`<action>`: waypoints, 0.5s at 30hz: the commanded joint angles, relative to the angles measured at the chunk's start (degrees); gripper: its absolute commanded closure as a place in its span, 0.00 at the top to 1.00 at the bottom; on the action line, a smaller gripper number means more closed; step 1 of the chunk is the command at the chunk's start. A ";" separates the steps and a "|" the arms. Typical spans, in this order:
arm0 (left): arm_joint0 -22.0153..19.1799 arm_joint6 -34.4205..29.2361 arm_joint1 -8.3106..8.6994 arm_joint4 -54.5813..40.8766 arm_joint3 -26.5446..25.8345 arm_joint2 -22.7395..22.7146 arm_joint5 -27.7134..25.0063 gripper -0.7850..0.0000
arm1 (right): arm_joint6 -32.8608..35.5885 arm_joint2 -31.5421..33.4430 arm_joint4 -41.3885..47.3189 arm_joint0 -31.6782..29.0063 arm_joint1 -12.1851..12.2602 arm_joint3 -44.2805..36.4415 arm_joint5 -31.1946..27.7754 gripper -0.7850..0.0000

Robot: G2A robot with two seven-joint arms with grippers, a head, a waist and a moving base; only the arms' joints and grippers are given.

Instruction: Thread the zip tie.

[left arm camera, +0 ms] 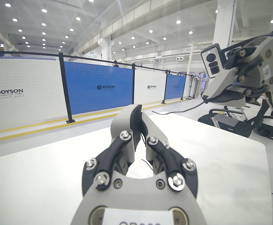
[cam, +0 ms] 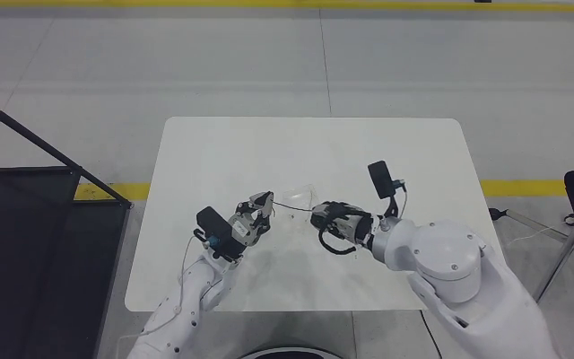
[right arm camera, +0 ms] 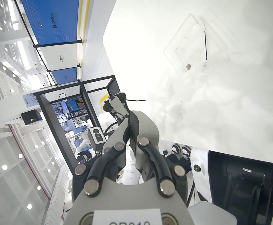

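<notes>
- Left gripper (cam: 265, 205) is clamped shut on one end of the black zip tie (cam: 291, 209).
- Right gripper (cam: 317, 215) pinches the other end; the tie spans between them above the table (cam: 404, 161).

— Where does the light come from?
— Round white ceiling lamps (left arm camera: 44, 10), bright and even; the white rectangular desk (cam: 404, 161) glares.
— Any distortion?
— Wrist views bow the black metal fence posts (left arm camera: 65, 85) near the edges.
</notes>
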 commanded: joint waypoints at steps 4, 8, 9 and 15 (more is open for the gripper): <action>-0.33 0.70 0.21 -0.34 0.70 -0.41 -3.77 0.00 | 0.36 0.63 -0.20 -0.76 0.10 -0.64 0.00 0.00; -0.58 0.64 0.35 -0.86 1.13 -0.65 -6.39 0.00 | 0.70 1.24 -0.07 -1.13 0.10 -0.79 -0.08 0.00; -0.65 0.68 0.38 -1.13 1.25 -0.73 -7.09 0.00 | 0.74 1.36 -0.10 -1.21 0.10 -0.84 -0.13 0.00; -0.73 1.09 0.50 -0.89 1.38 -0.97 -8.26 0.00 | 0.94 1.57 -0.18 -1.41 -0.02 -0.73 -0.12 0.00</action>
